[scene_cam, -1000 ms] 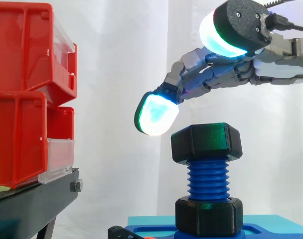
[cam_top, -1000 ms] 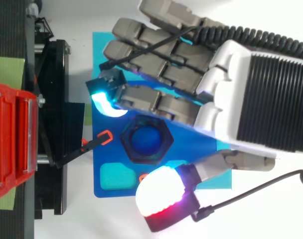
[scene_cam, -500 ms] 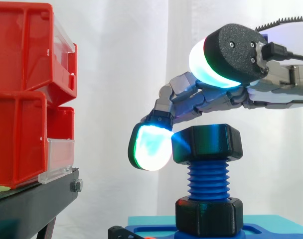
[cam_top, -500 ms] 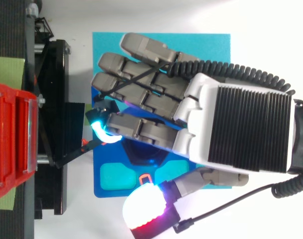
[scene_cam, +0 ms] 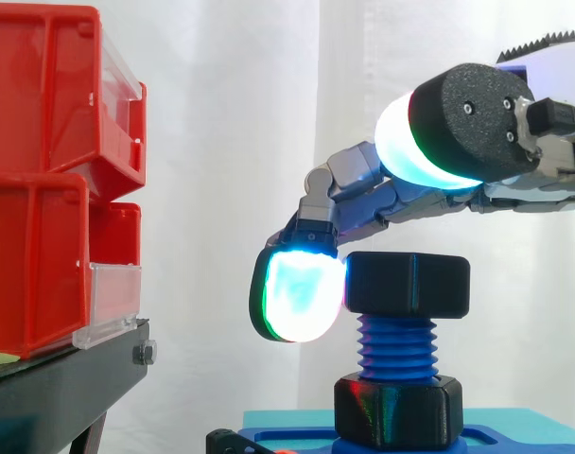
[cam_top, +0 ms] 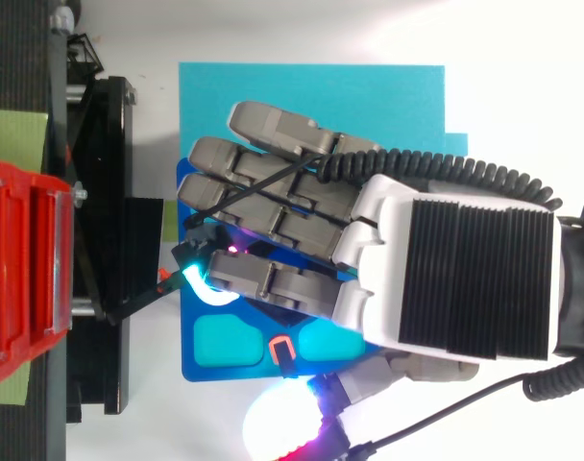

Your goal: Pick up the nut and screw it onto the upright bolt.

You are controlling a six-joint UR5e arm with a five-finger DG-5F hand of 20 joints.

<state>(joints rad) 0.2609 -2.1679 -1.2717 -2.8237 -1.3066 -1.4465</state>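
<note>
A black hexagonal nut sits on top of the upright blue bolt, whose black hexagonal foot stands in a blue base plate. My hand lies over the nut from the right and hides it in the top view. Its fingers curl down around the nut's left side, and one glowing cyan fingertip presses against the nut's left face. The thumb pad hovers above and in front of the nut, apart from it.
Stacked red bins stand on a black stand at the left, close to the fingertip. The base plate rests on a cyan mat. A white curtain hangs behind.
The hand came down over the nut and its fingertip moved from above-left onto the nut's left face. The nut has turned and sits slightly lower on the thread.
</note>
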